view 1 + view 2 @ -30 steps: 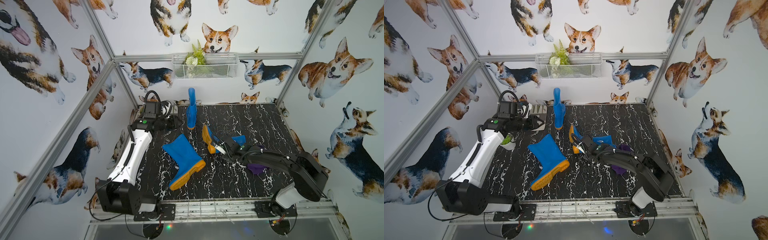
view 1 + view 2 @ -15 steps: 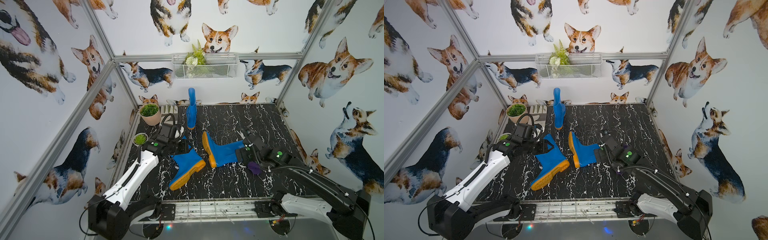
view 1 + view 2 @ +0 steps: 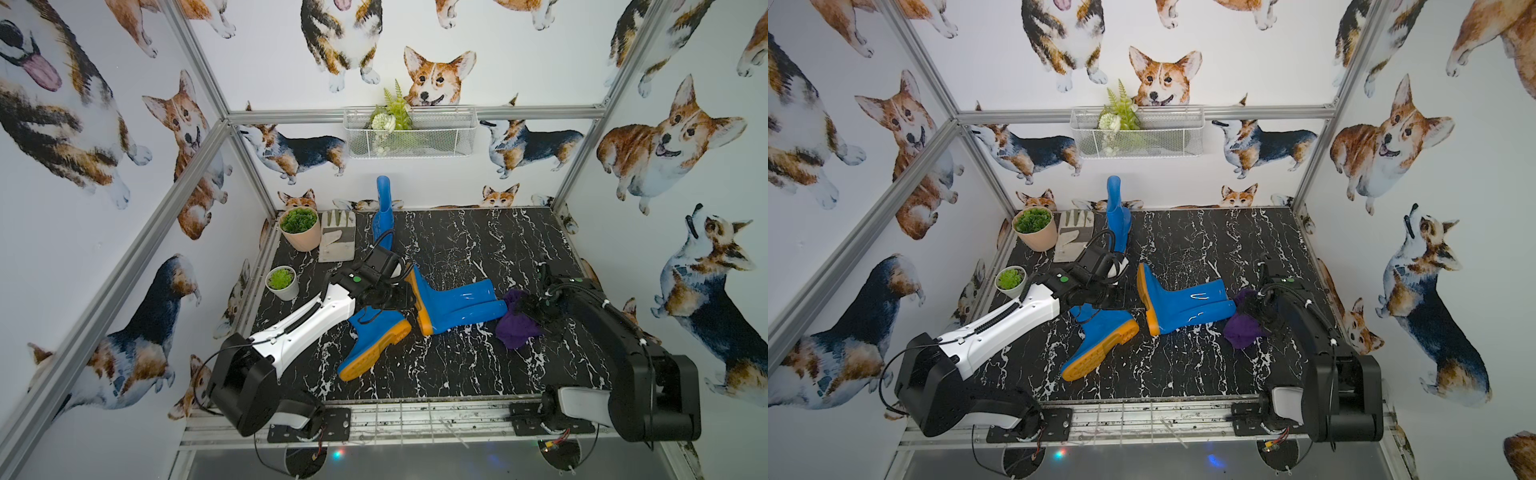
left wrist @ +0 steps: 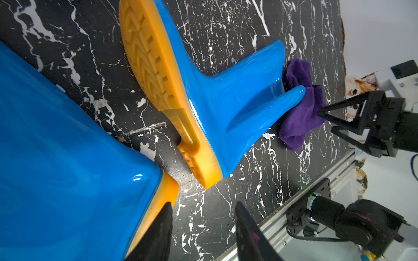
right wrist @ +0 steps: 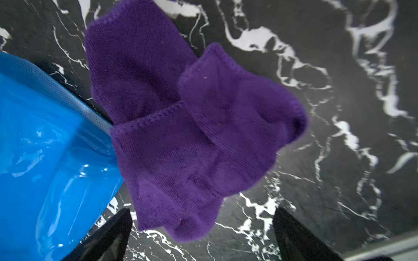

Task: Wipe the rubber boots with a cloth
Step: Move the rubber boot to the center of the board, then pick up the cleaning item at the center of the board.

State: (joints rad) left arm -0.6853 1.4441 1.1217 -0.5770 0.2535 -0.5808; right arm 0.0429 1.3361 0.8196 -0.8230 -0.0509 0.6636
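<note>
**Cloth loose at the boot's mouth, both grippers empty**

Your cloth (image 5: 192, 126) lies crumpled on the black marble table (image 3: 478, 245), pushed up against the open top of the lying boot (image 3: 461, 305). In both top views it sits at the right-hand end of that boot's shaft. The lying boot is on its side, with its orange sole facing your left arm and its shaft running toward your right arm.

Your right gripper (image 5: 202, 210) is over the cloth with its jaws spread wide. The fabric reaches in between them, but nothing is pinched. In the left wrist view, one of its fingertips (image 4: 321, 111) meets the cloth's outer edge.

The second boot (image 3: 374, 340) lies nearer the front rail with its sole turned outward. Its heel is just beside the heel of the lying boot. Your left gripper (image 4: 202, 204) hangs over this boot's heel end. Its jaws are partly apart with only bare table between them, so it holds nothing. One finger is just beside the second boot's orange heel, though you cannot tell whether it touches.

The third boot (image 3: 384, 212) stands upright against the back wall. Beside it, in the back left corner, are a pale work glove (image 3: 338, 241) and a pink pot (image 3: 300, 239) of greenery. A small white pot (image 3: 282, 289) stands along the left edge. A wire basket (image 3: 436, 137) with a fern hangs on the back wall.
</note>
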